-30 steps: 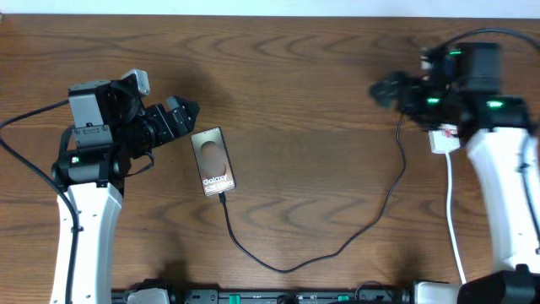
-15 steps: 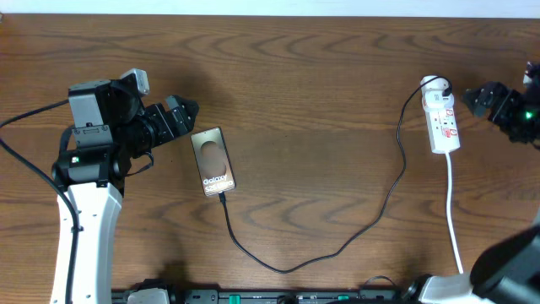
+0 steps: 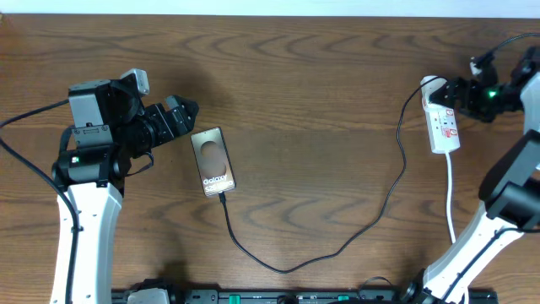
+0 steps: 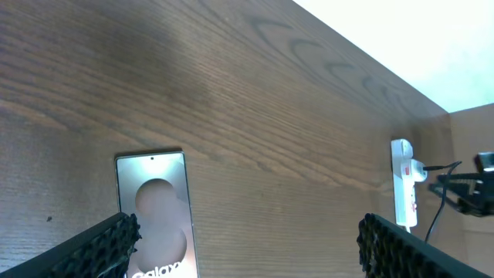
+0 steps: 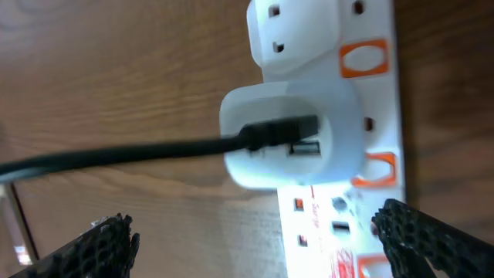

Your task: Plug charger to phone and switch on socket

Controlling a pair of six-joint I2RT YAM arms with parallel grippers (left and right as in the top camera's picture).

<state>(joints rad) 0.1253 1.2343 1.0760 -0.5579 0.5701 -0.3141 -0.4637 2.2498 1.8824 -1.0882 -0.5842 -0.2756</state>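
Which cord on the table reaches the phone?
The thin black charger cable: it loops to the lower end of the silver glossy phone. The thicker white cord trails from the white power strip.

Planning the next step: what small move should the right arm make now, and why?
Probably ease the right gripper down onto the orange-marked switch on the socket: the charger already meets the phone, and the jaws hover open by the white plug.

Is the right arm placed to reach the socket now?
Probably yes: the right arm's open fingers hang just above the socket, with nothing between; the white plug and charger crowd one end.
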